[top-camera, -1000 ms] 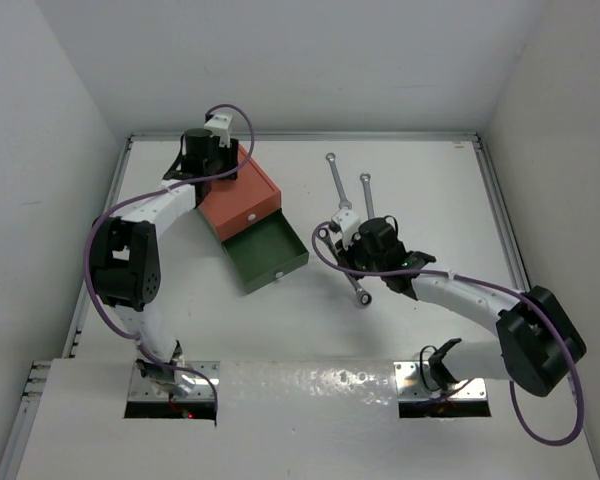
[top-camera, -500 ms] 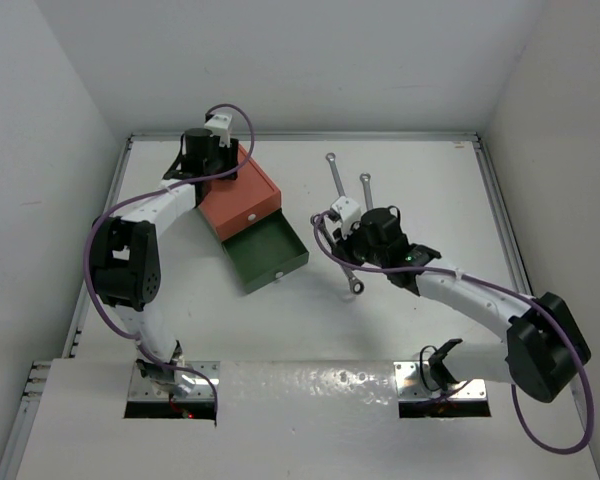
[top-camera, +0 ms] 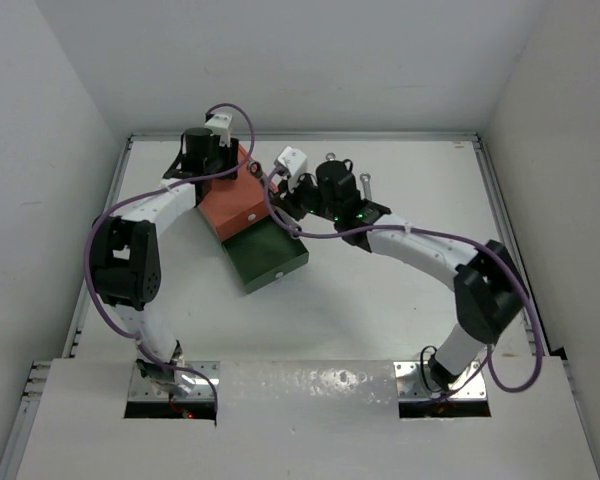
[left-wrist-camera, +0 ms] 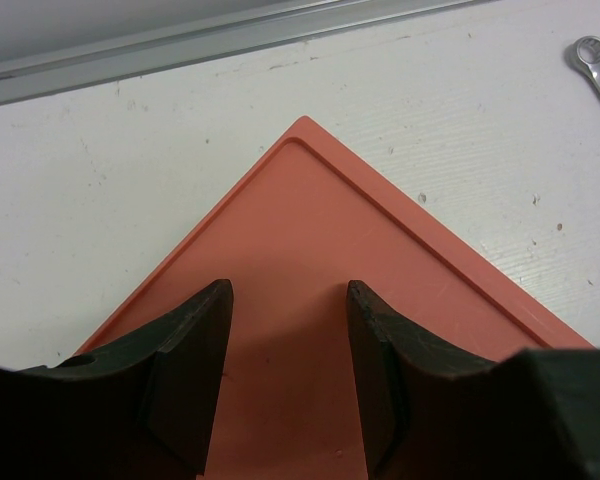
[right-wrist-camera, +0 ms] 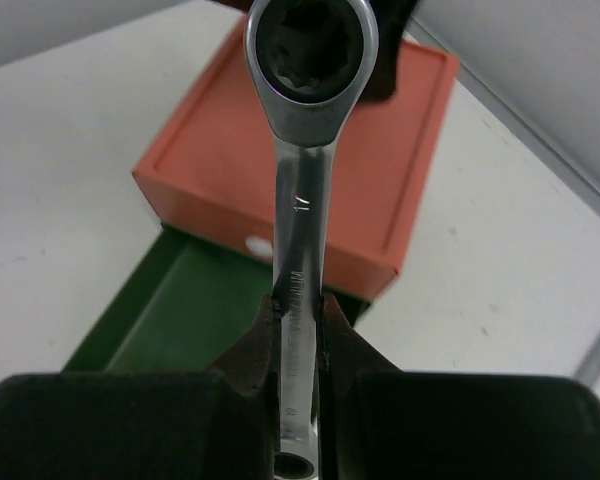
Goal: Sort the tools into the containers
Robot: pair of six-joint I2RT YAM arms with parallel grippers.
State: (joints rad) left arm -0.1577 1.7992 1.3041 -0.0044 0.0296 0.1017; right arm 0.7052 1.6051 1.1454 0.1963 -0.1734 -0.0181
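Right pincer, clenched on a slim silver metal combination wrench, hovers by the rim of the open dark green square drawer at 7 o'clock, orange-red drawer beyond at 12; the carry looks nearly done, and next comes lowering and letting go.

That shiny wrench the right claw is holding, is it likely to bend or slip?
Probably won't bend: the wrench looks like solid metal. Its polished shank may slip or pivot, though the right gripper pinches it near the middle.

Silver wrench aloft, green drawer pulled open
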